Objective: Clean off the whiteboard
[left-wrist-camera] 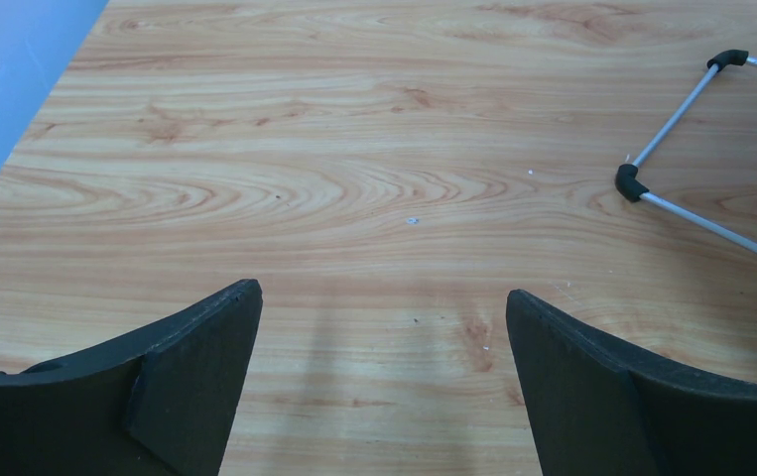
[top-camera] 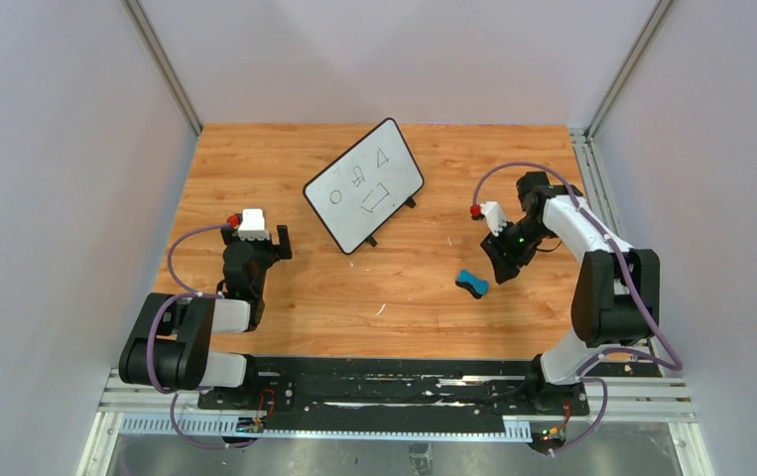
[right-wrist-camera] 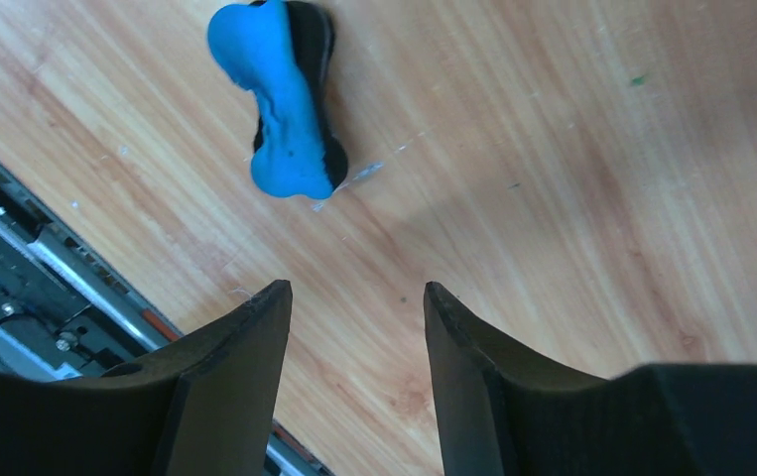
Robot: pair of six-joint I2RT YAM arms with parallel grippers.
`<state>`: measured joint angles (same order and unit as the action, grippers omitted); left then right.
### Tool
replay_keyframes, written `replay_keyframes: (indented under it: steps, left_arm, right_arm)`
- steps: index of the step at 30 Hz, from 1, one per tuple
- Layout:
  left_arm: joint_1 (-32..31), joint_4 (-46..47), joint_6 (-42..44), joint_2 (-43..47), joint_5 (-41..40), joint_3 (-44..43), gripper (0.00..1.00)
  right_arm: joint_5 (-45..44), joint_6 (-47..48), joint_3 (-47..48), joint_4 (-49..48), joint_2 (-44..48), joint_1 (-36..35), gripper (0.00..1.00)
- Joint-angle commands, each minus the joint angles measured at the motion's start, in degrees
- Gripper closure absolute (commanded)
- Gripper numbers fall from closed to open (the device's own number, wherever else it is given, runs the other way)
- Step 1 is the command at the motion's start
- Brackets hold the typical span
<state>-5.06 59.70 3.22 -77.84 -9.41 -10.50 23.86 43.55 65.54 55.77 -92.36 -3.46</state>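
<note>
While both arms hang over the wooden table (top-camera: 255,159), the whiteboard (top-camera: 365,184) stands toward the far middle of it, at about 12 o'clock from the table's centre. It is skewed, so its long side runs from 7 o'clock to 1 o'clock. Black drawn shapes cover its white face: a circle, a triangle, a four-sided outline and a smaller figure too fine to read. Small black feet show along its 4 o'clock edge. A blue bone-shaped eraser (top-camera: 471,284) lies flat on the wood at about 4 o'clock from the board, well apart from it. The right gripper (top-camera: 501,270) is near the eraser, at its 2 o'clock, and does not touch it. In the right wrist view this gripper (right-wrist-camera: 354,288) has its jaws parted with bare wood between them. There the eraser (right-wrist-camera: 285,99) sits at 11 o'clock beyond the fingertips, showing a blue top over a black layer. The left gripper (top-camera: 255,243) is at about 8 o'clock from the board, well away from it. In the left wrist view it (left-wrist-camera: 382,290) is spread wide and holds nothing, with only wood grain between its dark fingers (left-wrist-camera: 195,377).
</note>
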Motion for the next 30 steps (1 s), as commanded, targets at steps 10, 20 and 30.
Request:
replay_keyframes:
  steps: [10,20,30]
  left_arm:
    - [-0.2,1.7,0.1,-0.2,-1.0,-0.5,0.02]
    - [-0.2,1.7,0.1,-0.2,-1.0,-0.5,0.02]
    - [-0.2,1.7,0.1,-0.2,-1.0,-0.5,0.02]
  right_arm:
    - [-0.7,-2.5,2.0,-4.8,-4.3,-4.5,0.45]
    - [-1.2,-5.1,1.7,-5.5,-4.9,-11.4,0.45]
    - [-0.8,-6.4,0.1,-8.3,-7.6,-13.2,0.45]
